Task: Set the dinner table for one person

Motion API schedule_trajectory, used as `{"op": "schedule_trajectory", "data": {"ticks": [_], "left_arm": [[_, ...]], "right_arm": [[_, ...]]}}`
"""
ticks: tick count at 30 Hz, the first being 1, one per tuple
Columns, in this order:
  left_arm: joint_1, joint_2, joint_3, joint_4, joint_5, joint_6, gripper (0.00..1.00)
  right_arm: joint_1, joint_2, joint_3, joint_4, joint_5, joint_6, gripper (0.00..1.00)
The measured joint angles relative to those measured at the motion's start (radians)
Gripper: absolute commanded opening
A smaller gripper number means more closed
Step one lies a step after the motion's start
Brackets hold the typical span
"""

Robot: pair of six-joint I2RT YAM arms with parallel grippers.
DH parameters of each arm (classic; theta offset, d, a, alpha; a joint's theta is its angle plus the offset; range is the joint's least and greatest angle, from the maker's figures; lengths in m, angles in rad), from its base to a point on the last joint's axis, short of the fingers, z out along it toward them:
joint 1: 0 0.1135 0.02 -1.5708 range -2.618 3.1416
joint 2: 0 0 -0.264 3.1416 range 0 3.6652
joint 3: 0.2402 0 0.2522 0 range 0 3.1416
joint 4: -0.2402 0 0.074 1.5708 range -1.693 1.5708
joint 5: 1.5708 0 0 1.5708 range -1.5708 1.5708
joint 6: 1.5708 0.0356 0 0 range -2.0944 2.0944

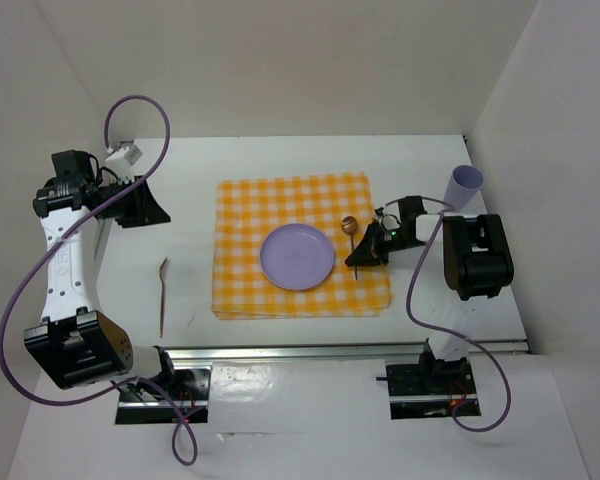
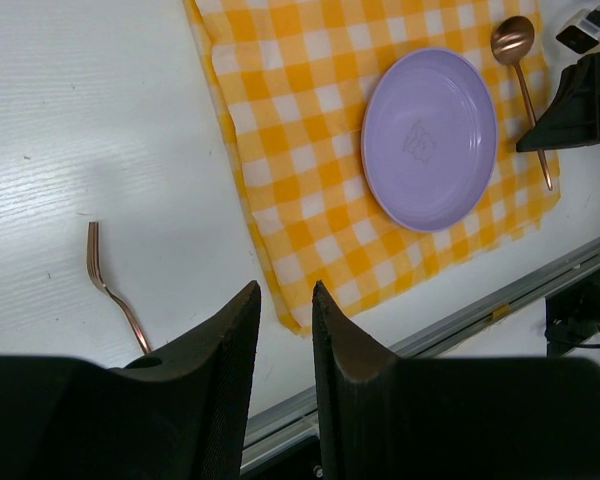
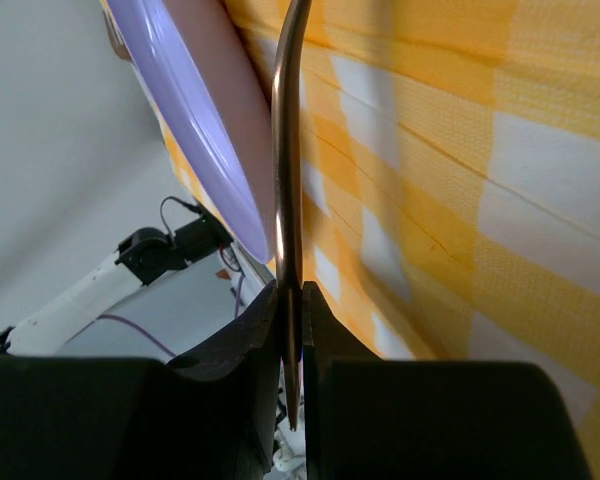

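The white dinner table carries an orange-and-white checked cloth with a purple plate on it. My right gripper is shut on the handle of a copper spoon, which lies just right of the plate over the cloth. In the right wrist view the handle runs up from between the jaws, beside the plate's rim. A copper fork lies on the bare table left of the cloth. My left gripper hangs at the far left, slightly open and empty, with the fork below it.
A purple cup stands at the right, behind the right arm. A metal rail runs along the table's near edge. White walls close in the back and both sides.
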State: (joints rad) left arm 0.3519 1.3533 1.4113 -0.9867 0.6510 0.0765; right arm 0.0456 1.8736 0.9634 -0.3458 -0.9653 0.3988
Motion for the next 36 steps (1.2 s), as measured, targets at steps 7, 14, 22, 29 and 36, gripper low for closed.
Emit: {"op": "schedule_trajectory", "data": {"ticks": [7, 14, 22, 29, 36], "left_arm": [[0.000, 0.000, 0.000, -0.008, -0.001, 0.000, 0.34], [0.008, 0.000, 0.000, -0.009, -0.002, 0.003, 0.34], [0.008, 0.000, 0.000, -0.012, -0.002, 0.008, 0.34], [0.008, 0.000, 0.000, -0.017, -0.002, 0.026, 0.34], [0.008, 0.005, 0.000, -0.017, -0.045, 0.027, 0.34]], "right_arm": [[0.000, 0.021, -0.023, 0.008, -0.035, 0.000, 0.27], [0.000, 0.006, -0.023, 0.000, -0.030, 0.002, 0.54], [0.000, -0.038, -0.023, -0.071, 0.065, -0.003, 0.64], [0.002, -0.090, 0.026, -0.187, 0.167, -0.005, 0.71], [0.011, -0.105, 0.052, -0.258, 0.206, -0.012, 0.73]]}}
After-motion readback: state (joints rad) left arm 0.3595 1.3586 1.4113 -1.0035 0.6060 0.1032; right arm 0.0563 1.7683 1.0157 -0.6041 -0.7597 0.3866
